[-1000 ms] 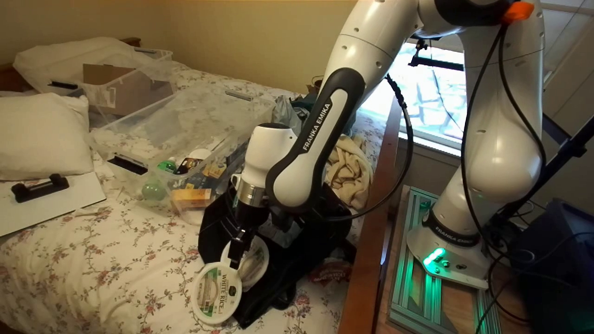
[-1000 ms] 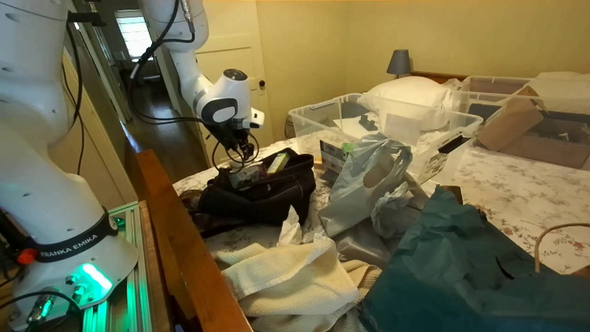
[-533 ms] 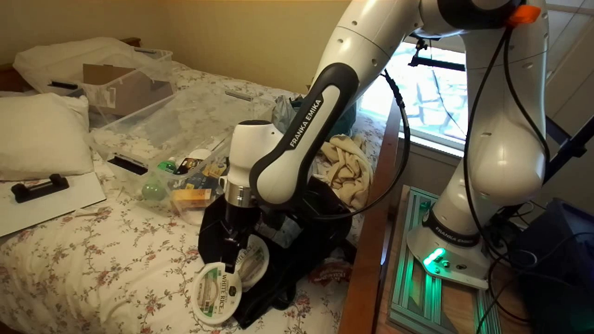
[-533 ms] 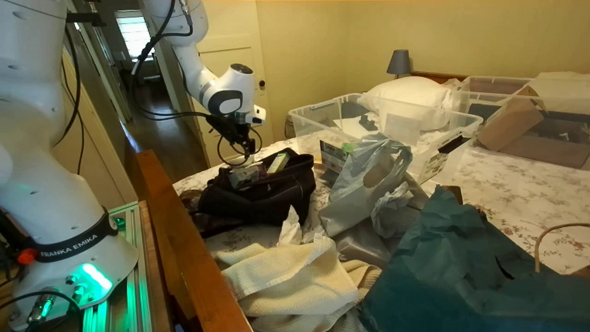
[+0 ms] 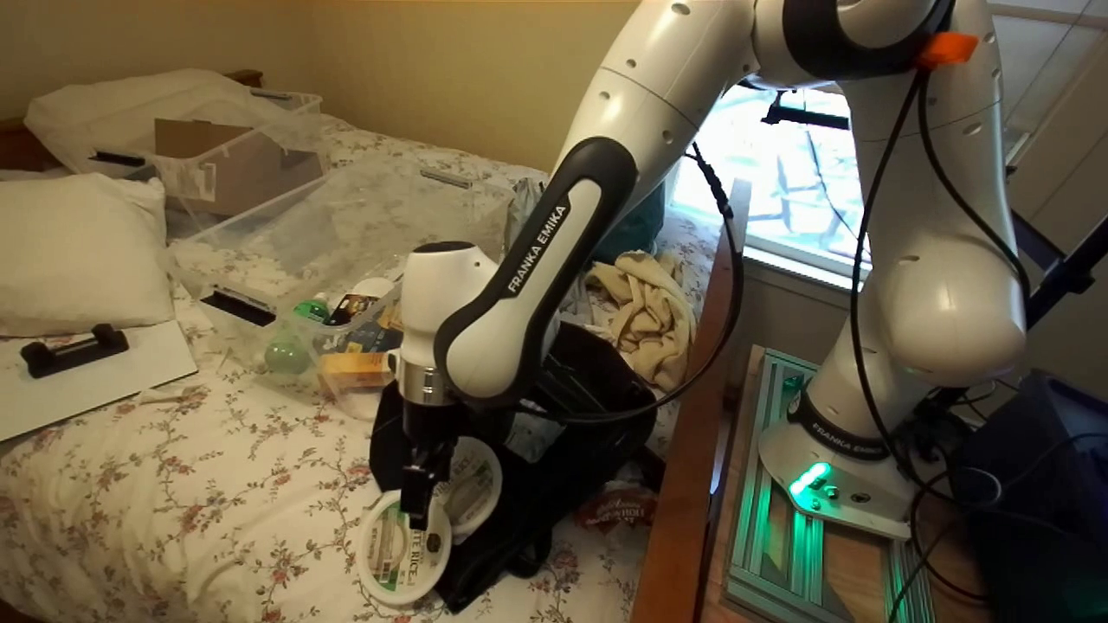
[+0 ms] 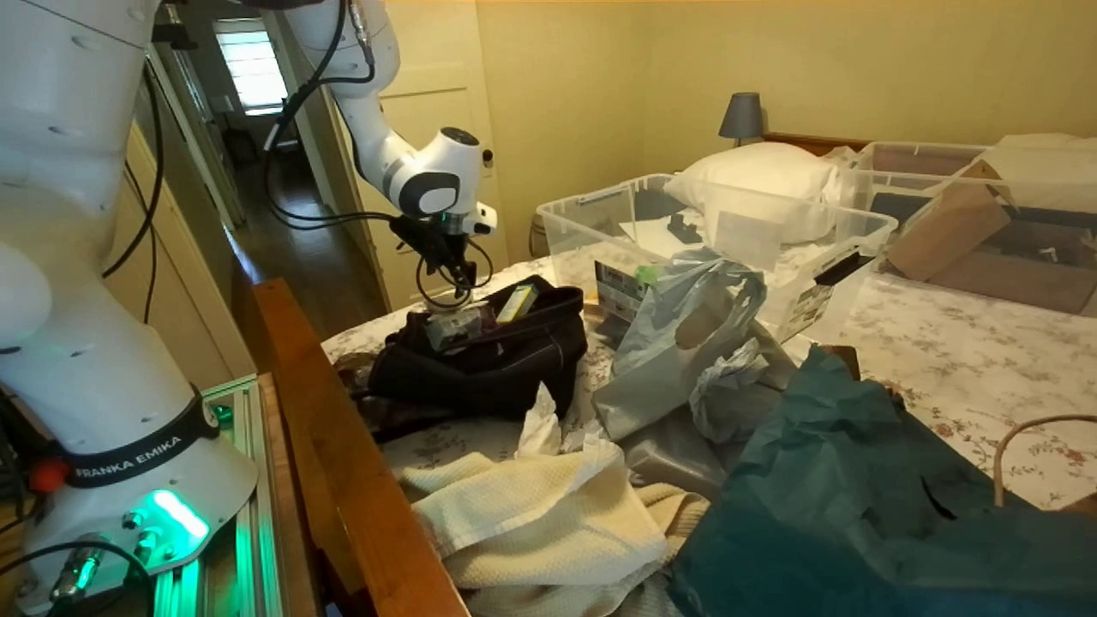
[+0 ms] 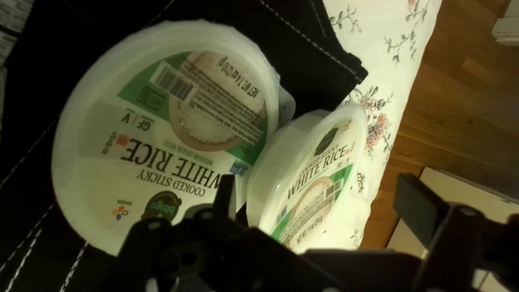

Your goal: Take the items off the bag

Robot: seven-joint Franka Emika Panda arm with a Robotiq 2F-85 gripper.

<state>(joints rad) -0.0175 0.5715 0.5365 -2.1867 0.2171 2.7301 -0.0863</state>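
A black bag lies on the bed; it also shows in an exterior view. Two round white rice tubs are at its near end. The front tub leans tilted at the bag's edge; it also shows in the wrist view. The back tub lies on the black fabric, large in the wrist view. A plastic pack and a yellow-green box sit in the bag's opening. My gripper is open and empty above the front tub, which shows between its fingers. Contact cannot be told.
A clear bin with boxes and a green bottle stands beside the bag. A wooden bed rail runs between bag and robot base. A red package, cream blanket, grey plastic bag and teal bag lie nearby.
My gripper has moved from over the back tub to over the front tub, leftward in an exterior view. The tubs and the bag have not visibly moved.
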